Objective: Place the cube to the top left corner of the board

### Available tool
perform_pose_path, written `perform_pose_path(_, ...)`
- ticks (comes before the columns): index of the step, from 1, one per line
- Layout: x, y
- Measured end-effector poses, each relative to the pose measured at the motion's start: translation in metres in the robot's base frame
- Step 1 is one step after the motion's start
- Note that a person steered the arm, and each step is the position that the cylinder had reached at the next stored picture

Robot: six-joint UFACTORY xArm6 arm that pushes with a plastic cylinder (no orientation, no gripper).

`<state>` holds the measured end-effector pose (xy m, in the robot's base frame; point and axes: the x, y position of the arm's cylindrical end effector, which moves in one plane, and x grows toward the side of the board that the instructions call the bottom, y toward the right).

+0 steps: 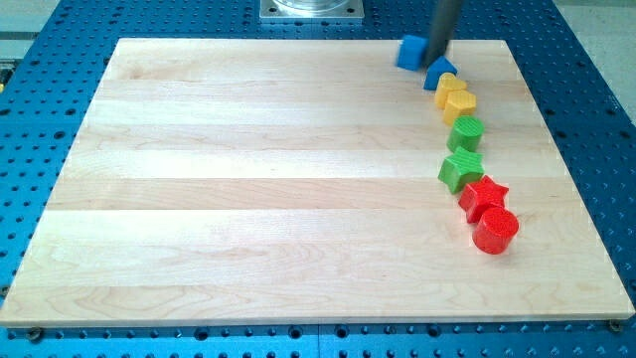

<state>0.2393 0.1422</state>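
Eight coloured blocks curve down the right side of a pale wooden board (248, 179), and the one that matters sits at the head of the line: a blue cube (410, 52), near the board's top edge and right of centre, well apart from the top left corner it is meant to reach.

My tip (437, 57), the bare lower end of a dark rod with nothing to open, close or hold, stands just right of the cube, touching it or nearly so; the view does not settle which. Directly below the tip lies a second blue block (440, 72), its shape hard to make out, followed down the arc by two yellow blocks (454, 97), a green cylinder (464, 131), a green star (461, 170), a red star (483, 195) and a red cylinder (495, 231).

The risks, as they appear from here, start with crowding. The tip is wedged between the cube and the second blue block, so any drift toward the view's bottom would likely knock that neighbour into the yellow pieces and scatter the line.

The long push leftward carries its own hazard. A push that lands off the cube's centre would probably spin it, letting it slip off the rod and stray down the board.

The top edge is also close. A push angled even slightly upward could slide the cube off the wood onto the blue perforated table (60, 25) before it reaches the corner.
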Motion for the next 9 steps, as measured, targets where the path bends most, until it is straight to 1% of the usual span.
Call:
perform_pose_path(1, 0.000, -0.033)
perform_pose_path(2, 0.000, -0.036)
perform_pose_path(3, 0.001, -0.101)
perform_pose_path(4, 0.001, -0.139)
perform_pose_path(5, 0.004, -0.087)
perform_pose_path(6, 0.008, -0.060)
perform_pose_path(7, -0.026, -0.010)
perform_pose_path(8, -0.044, -0.037)
perform_pose_path(9, -0.021, -0.120)
